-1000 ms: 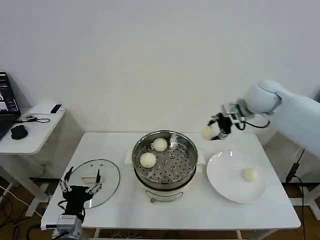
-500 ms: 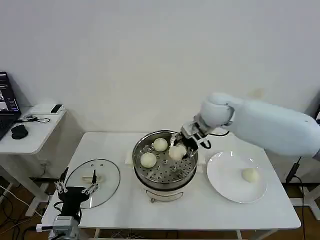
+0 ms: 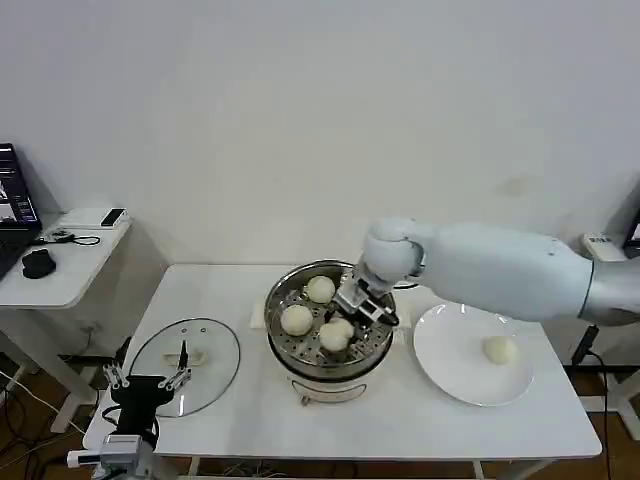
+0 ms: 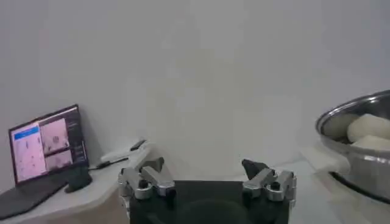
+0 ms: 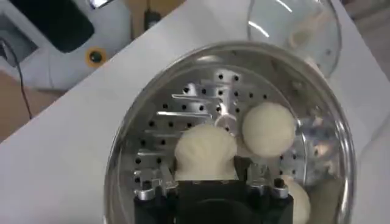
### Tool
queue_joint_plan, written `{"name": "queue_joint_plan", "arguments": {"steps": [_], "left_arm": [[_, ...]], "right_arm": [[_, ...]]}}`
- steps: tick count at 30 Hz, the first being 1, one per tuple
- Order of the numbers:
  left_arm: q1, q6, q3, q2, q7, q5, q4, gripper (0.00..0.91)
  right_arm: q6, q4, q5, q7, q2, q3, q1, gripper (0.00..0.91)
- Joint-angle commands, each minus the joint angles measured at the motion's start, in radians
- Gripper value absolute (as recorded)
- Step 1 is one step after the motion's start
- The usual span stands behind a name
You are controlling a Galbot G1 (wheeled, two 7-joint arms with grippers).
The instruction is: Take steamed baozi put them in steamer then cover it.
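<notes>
Right gripper [image 3: 352, 318]: inside the steamer [image 3: 285, 345], fingers closed on either side of one baozi [image 3: 335, 335], which sits at the tray's near-centre; seen likewise from the right wrist [image 5: 206, 152], the bun held between the two finger bases. Whether the bun rests on the perforated tray cannot be told.

Right arm: white, reaching in from the right side, elbow raised over the far-right rim of the steamer, wrist angled down and toward the near left.

Left gripper [image 3: 146, 385]: parked high above the near-left table edge, just near of the glass lid [image 3: 205, 345]; fingers spread apart and holding nothing, as the left wrist view [image 4: 206, 176] also shows.

Steamer: centre of the white table [image 3: 400, 425], uncovered.

Baozi in steamer: one at the far side [image 3: 320, 289], one at the left [image 3: 296, 320], plus the gripped one.

Baozi on white plate [image 3: 450, 375]: one [image 3: 499, 349], right of the steamer.

Glass lid: flat on the table, left of the steamer.
</notes>
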Motion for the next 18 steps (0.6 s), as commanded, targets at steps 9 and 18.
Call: {"name": "queue_joint_plan", "arguments": {"steps": [9,18], "left_arm": [[-0.009,0.0,0.002,0.004,0.0,-0.001,0.01,0.907],[-0.016,0.0,0.007,0.008,0.0,-0.002,0.016,0.907]], "right_arm": [[0.073,-0.012,-0.022,0.003,0.043,-0.037,-0.007,0.816],[0.081,-0.018,-0.028,0.014,0.003,-0.01,0.018,0.907]]}}
